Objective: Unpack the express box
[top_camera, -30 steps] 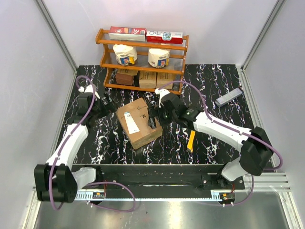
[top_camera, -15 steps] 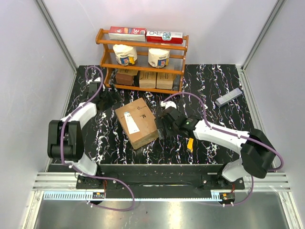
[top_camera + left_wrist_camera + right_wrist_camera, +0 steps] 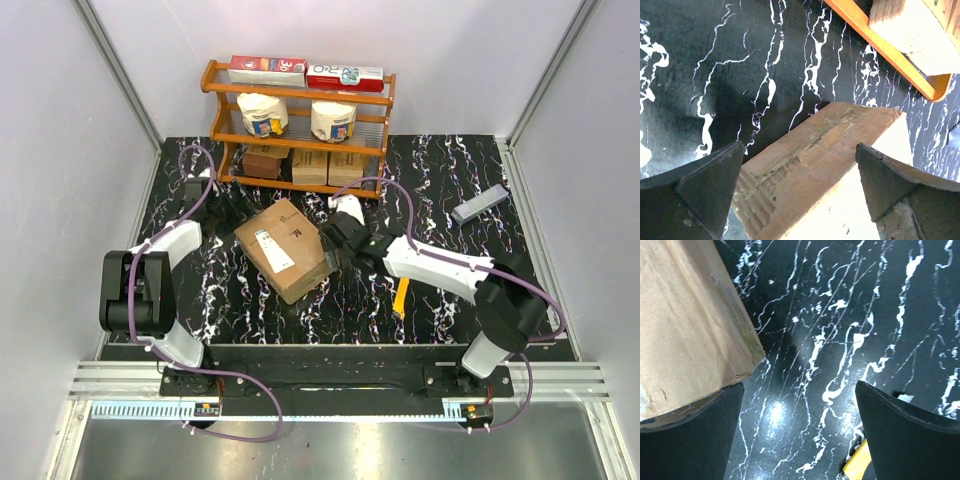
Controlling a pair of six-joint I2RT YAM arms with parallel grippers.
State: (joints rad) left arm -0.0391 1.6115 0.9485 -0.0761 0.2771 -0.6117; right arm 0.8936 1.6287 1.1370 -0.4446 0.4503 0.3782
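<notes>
I'm bracketing the large brown cardboard express box (image 3: 285,250), lying far-left to near-right: left hand (image 3: 232,211) gaping at its far end, right hand (image 3: 333,243) gaping beside its right flank.

Black print sits on the white label (image 3: 268,250) of the large brown cardboard shipping carton (image 3: 290,255), too small to read. Up on the orange wooden shelf (image 3: 298,95), the flat red-and-white packet (image 3: 262,68) shows what looks like "3D". The rest of the lettering is illegible.
</notes>
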